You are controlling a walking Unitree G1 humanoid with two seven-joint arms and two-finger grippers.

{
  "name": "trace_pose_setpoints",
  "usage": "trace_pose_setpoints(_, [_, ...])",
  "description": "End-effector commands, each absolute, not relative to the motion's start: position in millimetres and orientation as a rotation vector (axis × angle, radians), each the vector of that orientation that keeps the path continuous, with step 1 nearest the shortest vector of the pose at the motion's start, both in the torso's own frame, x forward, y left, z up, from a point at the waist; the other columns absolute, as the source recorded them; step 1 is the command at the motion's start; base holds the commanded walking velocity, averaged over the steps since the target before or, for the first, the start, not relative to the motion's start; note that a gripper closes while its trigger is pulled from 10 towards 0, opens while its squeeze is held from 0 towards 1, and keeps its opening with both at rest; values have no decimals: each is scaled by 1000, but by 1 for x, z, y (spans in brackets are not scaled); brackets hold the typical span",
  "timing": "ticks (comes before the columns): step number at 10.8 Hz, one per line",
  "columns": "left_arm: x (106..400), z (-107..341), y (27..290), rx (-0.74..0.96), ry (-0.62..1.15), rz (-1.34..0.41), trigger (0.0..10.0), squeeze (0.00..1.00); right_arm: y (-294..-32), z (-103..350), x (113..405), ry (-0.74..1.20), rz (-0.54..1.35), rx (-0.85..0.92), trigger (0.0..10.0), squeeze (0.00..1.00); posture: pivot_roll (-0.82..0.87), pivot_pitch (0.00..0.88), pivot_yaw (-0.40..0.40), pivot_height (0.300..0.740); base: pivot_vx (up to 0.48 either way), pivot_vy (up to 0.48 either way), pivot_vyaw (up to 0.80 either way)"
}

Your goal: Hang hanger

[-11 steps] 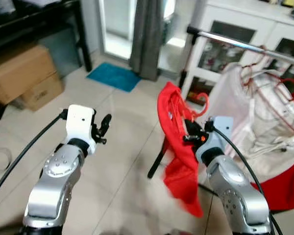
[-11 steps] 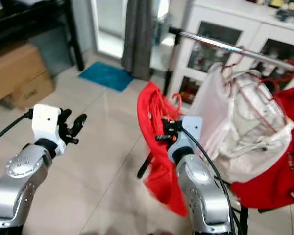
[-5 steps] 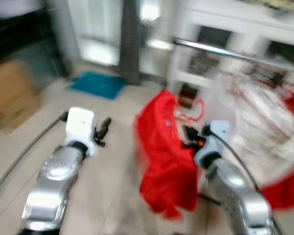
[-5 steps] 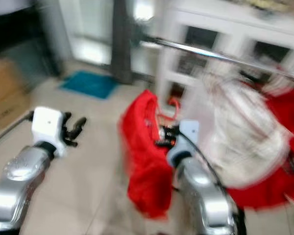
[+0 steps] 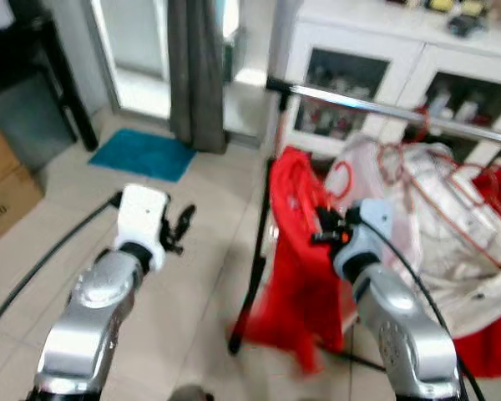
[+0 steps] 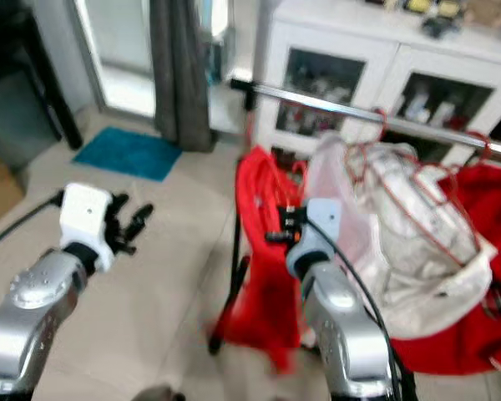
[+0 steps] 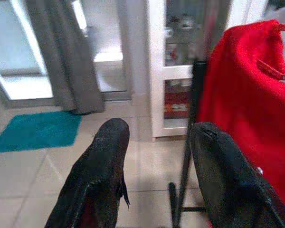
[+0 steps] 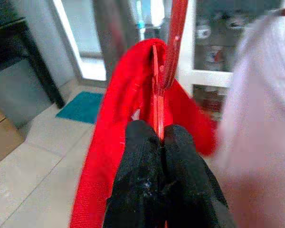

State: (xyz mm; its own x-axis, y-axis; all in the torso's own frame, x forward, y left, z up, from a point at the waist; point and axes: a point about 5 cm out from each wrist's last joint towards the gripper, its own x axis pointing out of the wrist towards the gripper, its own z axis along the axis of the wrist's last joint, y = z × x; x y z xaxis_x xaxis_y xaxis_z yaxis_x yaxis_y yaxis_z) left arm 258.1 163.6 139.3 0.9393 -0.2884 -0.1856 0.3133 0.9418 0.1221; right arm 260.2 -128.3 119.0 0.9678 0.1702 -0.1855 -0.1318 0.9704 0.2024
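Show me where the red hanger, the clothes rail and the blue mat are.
red hanger (image 8: 157, 102): right wrist view, its thin bar above the shut pincer.
clothes rail (image 5: 359, 104): left eye view, the metal bar.
blue mat (image 5: 142, 154): left eye view, its middle.

A grey curtain (image 5: 196, 71) hangs at 11 o'clock, with a teal mat (image 5: 142, 154) on the tiled floor (image 5: 33, 242) just below it. A white cabinet (image 5: 376, 63) with glass doors stands at 1 o'clock. A cardboard box (image 5: 4, 196) sits at 9 o'clock.
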Motion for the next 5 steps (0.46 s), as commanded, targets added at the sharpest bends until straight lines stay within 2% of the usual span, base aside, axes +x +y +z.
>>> trace_pose_setpoints(1, [258, 142, 159, 155, 158, -341, 10000, 0, -137, 127, 262, 158, 116, 192, 10000, 0, 92, 34, -47, 740, 375, 0, -800])
trace_pose_setpoints(5, [256, 139, 156, 194, 188, -438, 10000, 0, -140, 130, 258, 121, 49, 221, 10000, 0, 93, 39, -8, 740, 366, 0, 0])
